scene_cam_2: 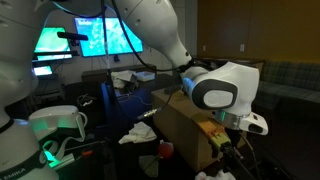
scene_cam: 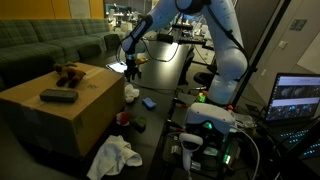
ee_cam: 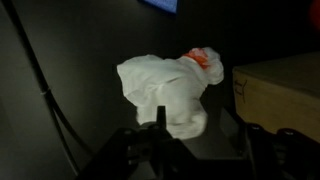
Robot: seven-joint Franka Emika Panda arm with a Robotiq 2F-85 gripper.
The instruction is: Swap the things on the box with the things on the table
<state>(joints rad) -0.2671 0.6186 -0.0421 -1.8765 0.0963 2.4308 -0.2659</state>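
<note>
Your gripper (ee_cam: 195,150) is hanging low along the bottom of the wrist view with its jaws standing apart, dark and blurred, and nothing is sitting between them. Just ahead of it a crumpled white cloth (ee_cam: 160,92) is lying on the table (ee_cam: 70,120), with an orange-red patch (ee_cam: 203,60) showing near its top. The box (ee_cam: 285,85) is sitting just beside the cloth, its tan corner coming in from the right. In an exterior view, a flat dark object (scene_cam: 58,96) and a brownish lump (scene_cam: 68,72) are resting close together on the box's broad top, and a small blue item (scene_cam: 148,102) is lying near the cloth on the table. Another white cloth (scene_cam: 115,155) is lying crumpled on the table, and a green sofa (scene_cam: 50,45) is standing behind the box.
</note>
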